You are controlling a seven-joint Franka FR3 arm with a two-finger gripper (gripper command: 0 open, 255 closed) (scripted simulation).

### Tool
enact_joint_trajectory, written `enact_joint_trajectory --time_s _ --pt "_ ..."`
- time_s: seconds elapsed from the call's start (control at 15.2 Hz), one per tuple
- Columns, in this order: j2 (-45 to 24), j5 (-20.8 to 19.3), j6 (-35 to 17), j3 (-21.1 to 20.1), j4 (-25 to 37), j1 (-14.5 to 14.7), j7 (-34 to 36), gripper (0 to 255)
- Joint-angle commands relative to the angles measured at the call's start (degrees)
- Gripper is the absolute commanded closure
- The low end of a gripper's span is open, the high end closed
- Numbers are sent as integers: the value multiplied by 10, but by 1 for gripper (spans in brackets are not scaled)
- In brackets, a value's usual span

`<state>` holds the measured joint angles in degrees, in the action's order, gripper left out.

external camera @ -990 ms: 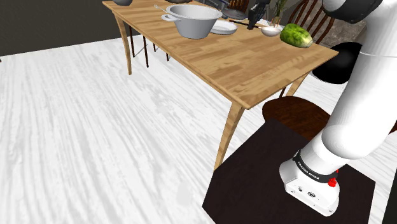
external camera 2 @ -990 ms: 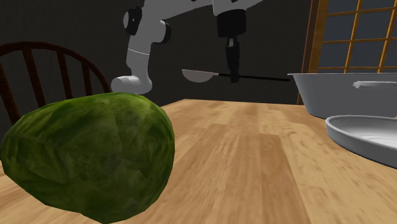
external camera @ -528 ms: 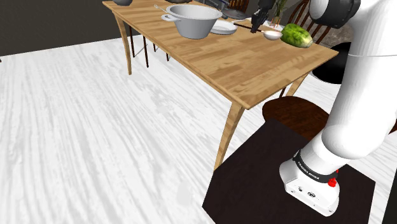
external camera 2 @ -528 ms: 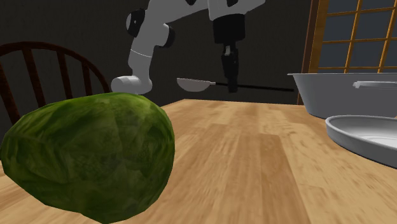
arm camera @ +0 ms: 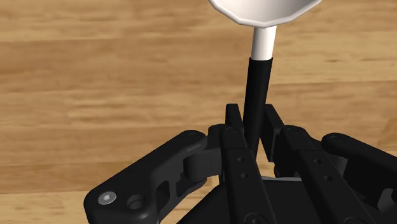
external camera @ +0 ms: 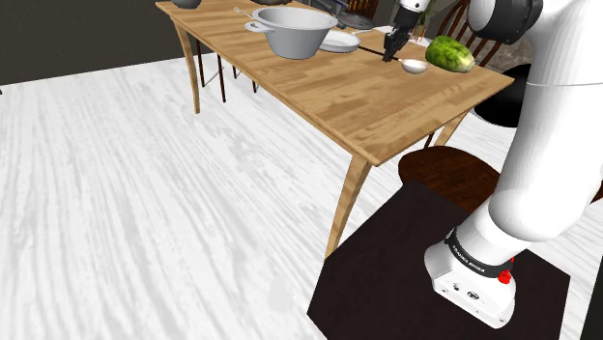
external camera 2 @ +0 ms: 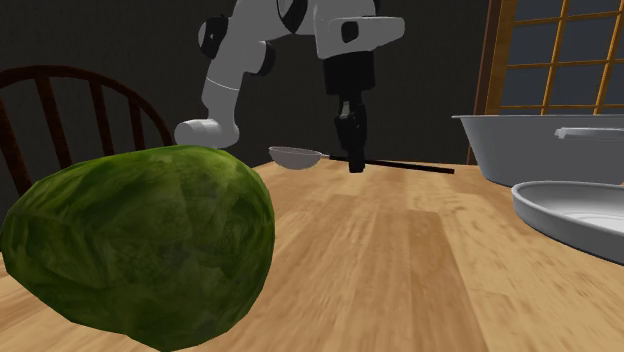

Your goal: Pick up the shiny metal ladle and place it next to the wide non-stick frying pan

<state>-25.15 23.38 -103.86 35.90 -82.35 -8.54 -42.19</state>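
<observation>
Clamping the slim black handle of the pale-bowled shiny ladle (arm camera: 257,83) between narrowed fingers of the all-black two-finger gripper (arm camera: 253,130), holding it low over the light wooden table (external camera: 367,106), bowl toward four o'clock in the shoulder view. Likely handling light, stiff, slick; gripping near the bowl, curbing swing.

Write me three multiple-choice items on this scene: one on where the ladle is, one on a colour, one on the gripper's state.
1. The ladle bowl is: A in a sink; B by the green lump; C on a shelf.
2. Its handle is: A red; B yellow; C black.
3. The gripper is: A shut on the ladle; B open; C shut on nothing.
Answers: 1 B, the shoulder view shows the bowl beside the lump; 2 C, a black shaft leaves the bowl; 3 A, the fingers clasp the handle.
</observation>
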Motion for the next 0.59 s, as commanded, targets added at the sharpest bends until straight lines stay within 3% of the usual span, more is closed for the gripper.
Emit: enact_joint_trajectory --time_s 0.0,0.53 --pt "-3 3 -15 0 -13 -1 -3 255" --pt "-8 9 -44 -2 -39 2 -11 255"
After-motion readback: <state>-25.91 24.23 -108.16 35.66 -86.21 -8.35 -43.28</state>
